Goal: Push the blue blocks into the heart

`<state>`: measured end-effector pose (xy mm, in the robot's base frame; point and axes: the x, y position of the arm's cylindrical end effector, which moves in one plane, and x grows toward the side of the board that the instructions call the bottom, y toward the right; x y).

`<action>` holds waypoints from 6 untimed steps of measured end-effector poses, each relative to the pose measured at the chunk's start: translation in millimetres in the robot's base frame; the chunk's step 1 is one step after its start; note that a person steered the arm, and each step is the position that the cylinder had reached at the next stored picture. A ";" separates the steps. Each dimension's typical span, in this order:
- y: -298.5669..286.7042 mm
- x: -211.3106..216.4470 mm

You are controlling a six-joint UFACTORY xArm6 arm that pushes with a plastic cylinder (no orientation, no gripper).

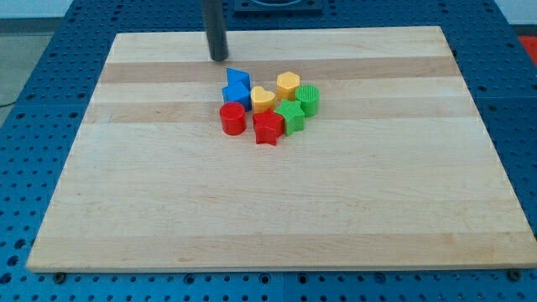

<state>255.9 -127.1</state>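
Eight blocks cluster on the wooden board (151,210) — two blue, two yellow, two red, two green. My tip (219,59) — a plain rod, nothing to spread or pinch — stands upright toward the view's top, apart from the blocks, just above-left of the blue triangle (237,79). Below it sits the blue cube (236,95), touching the yellow heart (263,99) on the view's right, with the red cylinder (232,118) just below

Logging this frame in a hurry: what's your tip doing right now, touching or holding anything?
My tip: holding nothing, touching no block; it sits apart, toward the view's top-left of the blue blocks.
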 end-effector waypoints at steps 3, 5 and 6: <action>-118.8 15.4; -66.4 69.1; -15.1 68.6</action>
